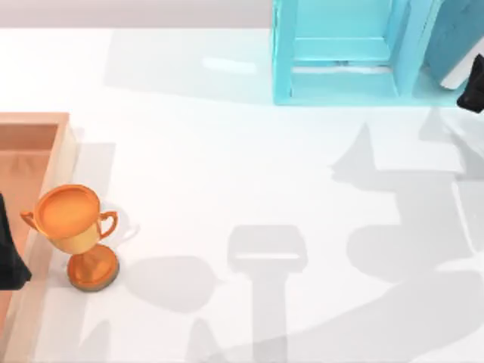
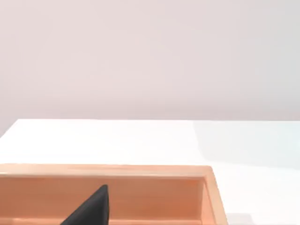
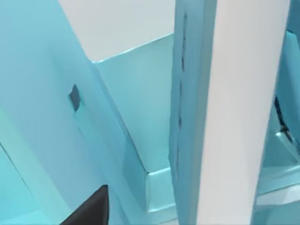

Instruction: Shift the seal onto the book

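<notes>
The white counter (image 1: 227,166) takes up most of the top view, with grey shadows of the arms lying across its right and lower parts.

At the far edge, right of the middle, stands a light cyan shelf unit (image 1: 281,60), open toward the camera. Its panels and inner corners also show close up in the right wrist view (image 3: 126,108).

At the counter's left edge lies a shallow wooden tray (image 1: 64,151) with raised walls. One of its long walls and a corner show in the left wrist view (image 2: 108,169).

The book (image 1: 457,38), teal-blue with a white edge, is in the far right corner inside the shelf unit's right-hand compartment and looks tilted rather than flat. In the right wrist view a broad white band next to a teal strip may be its page edge, though I cannot be sure.

A shiny orange two-handled trophy (image 1: 72,227) stands upright on the counter, just beside the tray's right wall.

My left pincer (image 1: 11,257) is over the tray at the left edge, near the trophy. Whether it is open or closed I cannot tell.

My right pincer (image 1: 473,87) is at the right edge, just below the book and close to the shelf unit. Its state I cannot tell either.

Where the seal lies I cannot tell.
</notes>
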Controlling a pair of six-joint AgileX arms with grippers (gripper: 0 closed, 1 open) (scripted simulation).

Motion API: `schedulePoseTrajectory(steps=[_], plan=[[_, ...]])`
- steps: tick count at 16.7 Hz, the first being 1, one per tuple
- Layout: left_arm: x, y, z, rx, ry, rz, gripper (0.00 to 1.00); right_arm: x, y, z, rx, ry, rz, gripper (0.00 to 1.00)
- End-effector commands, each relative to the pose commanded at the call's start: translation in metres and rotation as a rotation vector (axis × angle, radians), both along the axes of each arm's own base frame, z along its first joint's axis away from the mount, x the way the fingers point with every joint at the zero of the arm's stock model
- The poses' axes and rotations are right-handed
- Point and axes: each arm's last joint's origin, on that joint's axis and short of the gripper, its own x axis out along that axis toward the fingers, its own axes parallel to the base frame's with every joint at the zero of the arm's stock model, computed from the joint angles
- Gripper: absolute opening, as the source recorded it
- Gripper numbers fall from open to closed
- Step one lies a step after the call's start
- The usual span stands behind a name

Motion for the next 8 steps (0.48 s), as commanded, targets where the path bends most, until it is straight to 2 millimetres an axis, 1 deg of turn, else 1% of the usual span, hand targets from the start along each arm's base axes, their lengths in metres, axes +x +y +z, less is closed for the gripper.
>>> schedulePoseTrajectory(steps=[2, 3, 8], plan=[[0.000, 0.000, 0.000, 0.000, 0.000, 0.000, 1.00, 0.006, -0.001, -0.015, 0.015, -0.002, 0.000, 1.00], [0.000, 0.000, 0.000, 0.000, 0.000, 0.000, 1.00, 0.007, -0.001, -0.020, 0.020, -0.003, 0.000, 1.00], [0.000, 0.000, 0.000, 0.000, 0.000, 0.000, 1.00, 0.008, -0.001, -0.022, 0.022, -0.003, 0.000, 1.00]])
